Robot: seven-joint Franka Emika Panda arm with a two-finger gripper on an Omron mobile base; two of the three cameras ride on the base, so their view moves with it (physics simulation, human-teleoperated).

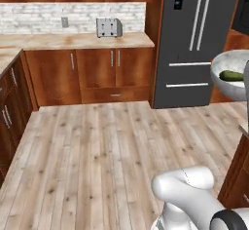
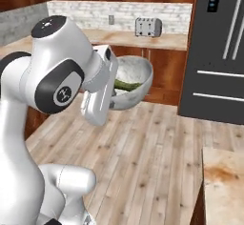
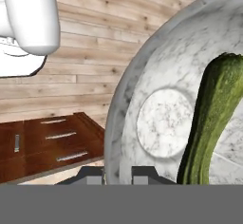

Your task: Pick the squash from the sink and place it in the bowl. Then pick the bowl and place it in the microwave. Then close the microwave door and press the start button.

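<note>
The silver-grey bowl (image 1: 224,84) hangs in the air above the wooden floor, and the green squash (image 1: 231,75) lies inside it. From the right base view the bowl (image 2: 139,78) sits just past my white hand, with the squash (image 2: 126,84) resting against its whitish inside. In the hand view my gripper (image 3: 118,176) is shut on the bowl's rim (image 3: 116,123), one fingertip on either side. The squash (image 3: 211,118) runs up the bowl's right half. The sink is out of view. A dark built-in box (image 1: 241,13) is cut off by the frame edge; I cannot tell whether it is the microwave.
A dark grey fridge (image 1: 194,44) stands at the back right. A toaster (image 1: 108,28) sits on the back counter (image 1: 73,41) above wooden cabinets. A counter corner (image 2: 224,181) lies close on the right. Wooden drawers (image 3: 52,144) are below the hand.
</note>
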